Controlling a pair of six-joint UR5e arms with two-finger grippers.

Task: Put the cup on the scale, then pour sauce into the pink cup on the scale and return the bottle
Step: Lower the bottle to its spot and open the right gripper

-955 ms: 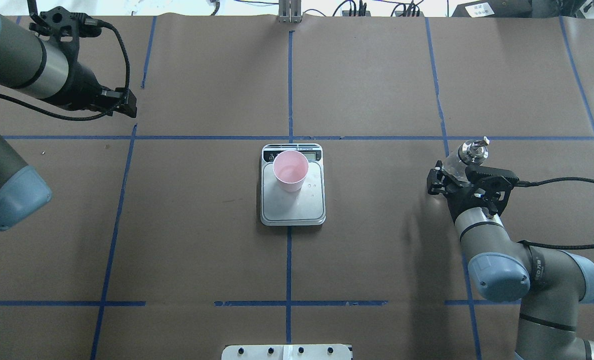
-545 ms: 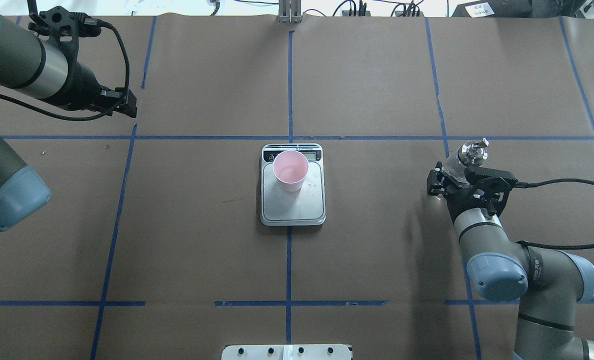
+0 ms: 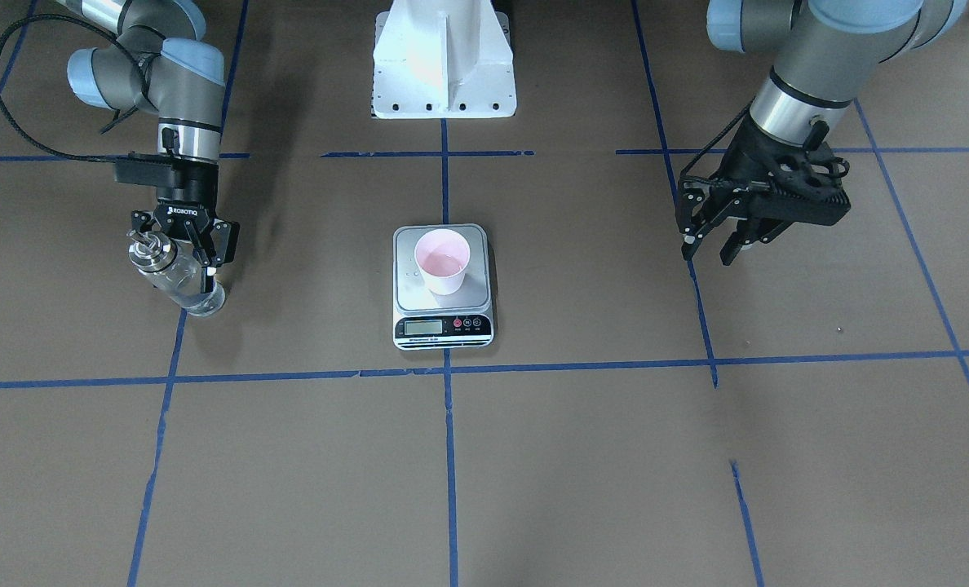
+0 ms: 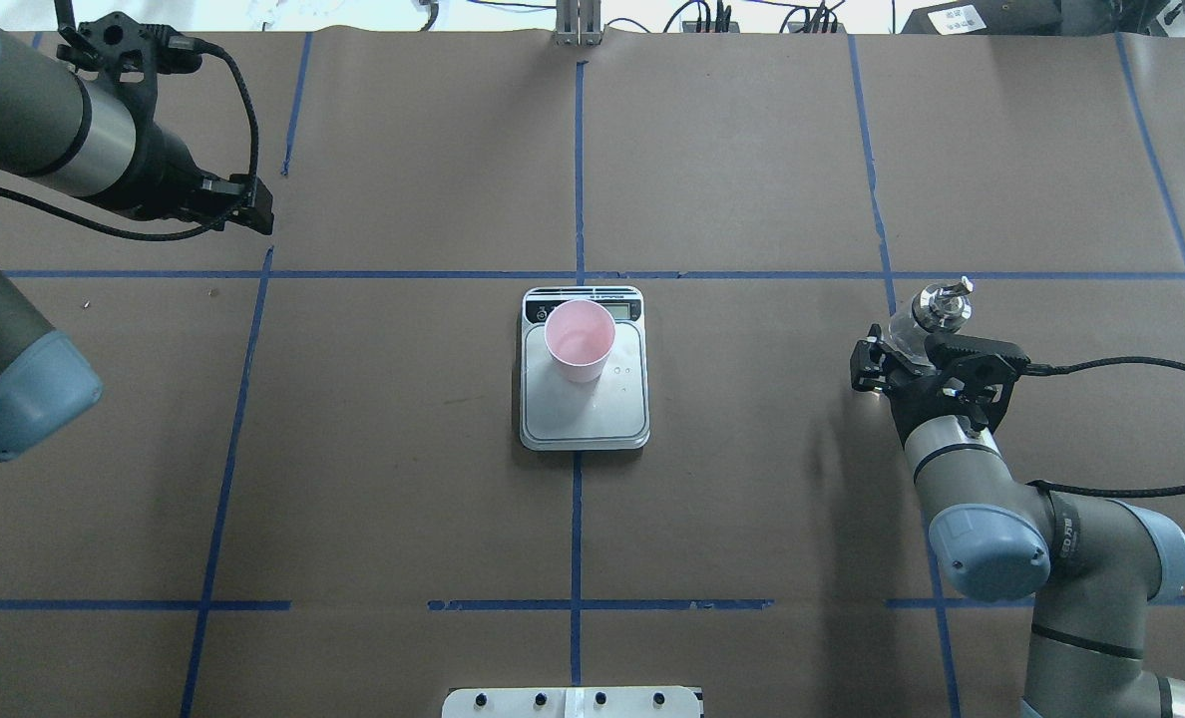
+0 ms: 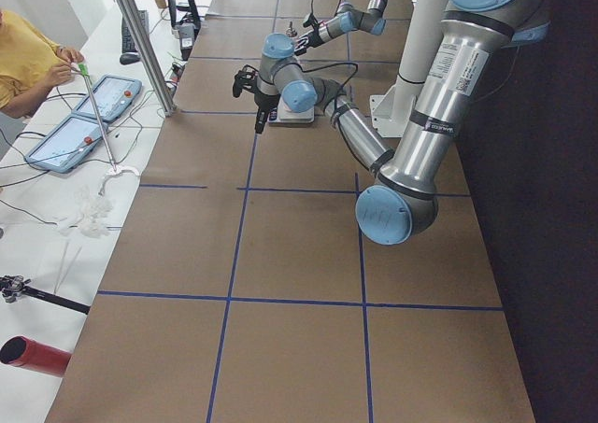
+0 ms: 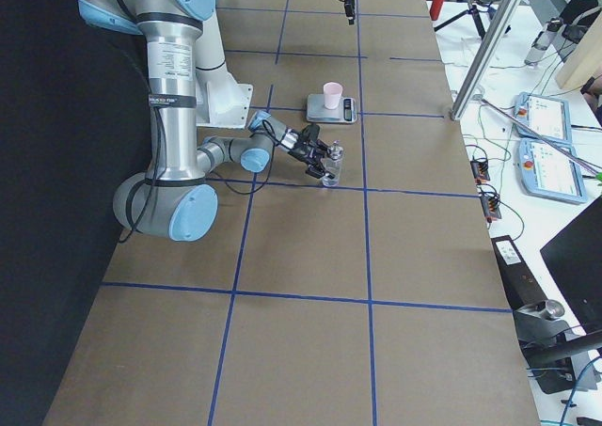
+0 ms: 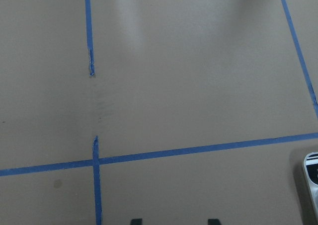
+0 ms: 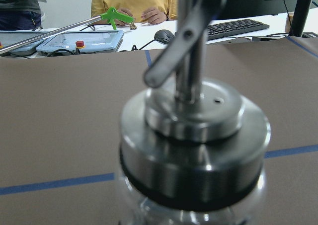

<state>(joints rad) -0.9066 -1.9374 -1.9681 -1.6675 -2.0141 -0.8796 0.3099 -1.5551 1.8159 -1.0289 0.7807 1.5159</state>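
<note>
Covering the table [image 4: 752, 499] is brown paper marked off by blue tape, and the work is laid out along its middle line. The left gripper [image 3: 707, 254] is held high and well off to its own side, jaws apart and empty, seemingly parked so that the centre is left free. The right gripper [image 3: 184, 269] is set low, well apart from the scale [image 4: 585, 409] on the robot's right, its jaws clamped around the bottle [image 3: 165, 273] below the metal collar. That hold on the glass body leaves the spout clear, as the wrist view shows. The bottle is carried roughly upright with the spout uppermost, so nothing can run out. Whether its base touches the paper cannot be told.

The scale is placed at the crossing of the tape lines, within reach of both arms. The cup [image 4: 579, 344] is stood on the platform's display end, rim up. A wet sheen in the front view suggests that sauce [image 3: 442, 263] has been poured; no droplets are seen beside the cup. Returning the bottle is judged to be the step in hand.
</note>
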